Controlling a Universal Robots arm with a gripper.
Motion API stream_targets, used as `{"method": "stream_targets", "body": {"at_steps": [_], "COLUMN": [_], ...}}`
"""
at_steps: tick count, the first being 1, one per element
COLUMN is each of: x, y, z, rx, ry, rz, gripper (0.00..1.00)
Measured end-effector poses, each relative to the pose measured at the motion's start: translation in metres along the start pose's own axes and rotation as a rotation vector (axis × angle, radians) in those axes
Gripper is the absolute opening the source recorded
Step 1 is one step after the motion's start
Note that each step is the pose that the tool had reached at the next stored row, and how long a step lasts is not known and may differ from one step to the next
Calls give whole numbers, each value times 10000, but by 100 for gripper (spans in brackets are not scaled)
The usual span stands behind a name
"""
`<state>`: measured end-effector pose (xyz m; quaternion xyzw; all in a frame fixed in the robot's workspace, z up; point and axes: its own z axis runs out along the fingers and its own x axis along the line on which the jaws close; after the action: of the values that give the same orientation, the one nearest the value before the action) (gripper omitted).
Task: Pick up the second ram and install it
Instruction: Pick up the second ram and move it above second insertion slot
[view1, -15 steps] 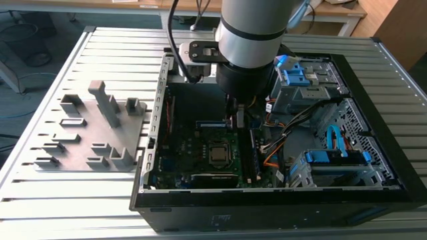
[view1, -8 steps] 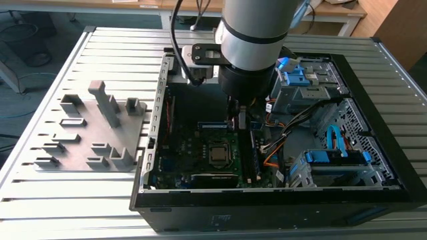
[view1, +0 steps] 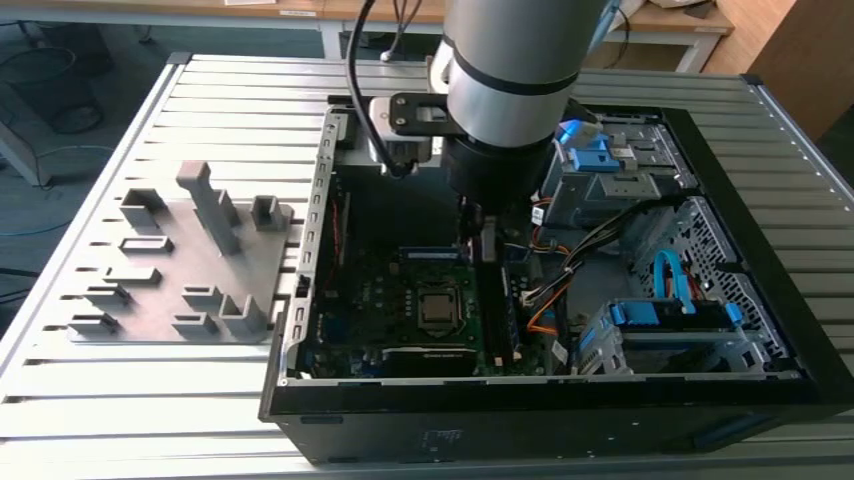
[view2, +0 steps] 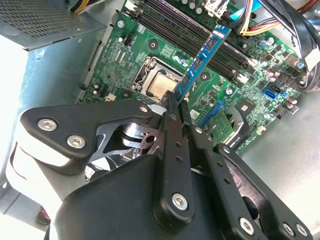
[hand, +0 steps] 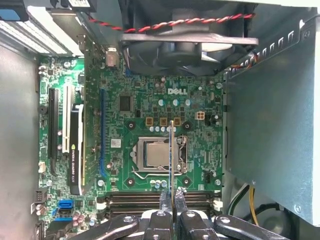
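Now, pincer (view2: 173, 102): clamping on the middle of the second ram (view2: 205, 55).
Second ram: being held edge-on, just beside the CPU socket (hand: 152, 153).
Arm (view1: 514, 60): reaching into the computer case (view1: 534, 395), over the CPU socket.

I note the computer case (view1: 534, 420) on the slatted table (view1: 134, 400), with the holder blocks (view1: 187, 260) just beside it at the exterior view's left. The motherboard (hand: 200, 100) lies inside the case, the second ram (view2: 202, 62) above it.

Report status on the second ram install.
Single tool shut on second ram. Ram held above motherboard, crossing the slots, not seated. Cables beside the slots, nothing seen between ram and board.
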<state>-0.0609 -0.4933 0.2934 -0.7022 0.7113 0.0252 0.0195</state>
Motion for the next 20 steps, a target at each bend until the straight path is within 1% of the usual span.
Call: {"method": "stream_targets", "body": {"at_steps": [8, 14, 17, 20], "x": [16, 54, 103, 201], "y": [-10, -23, -24, -25], "z": [12, 26, 26, 25], "rx": [1, 0, 0, 0], "ry": [-1, 4, 12, 14], "rz": [-1, 2, 0, 0], "gripper": [14, 14, 14, 14]}}
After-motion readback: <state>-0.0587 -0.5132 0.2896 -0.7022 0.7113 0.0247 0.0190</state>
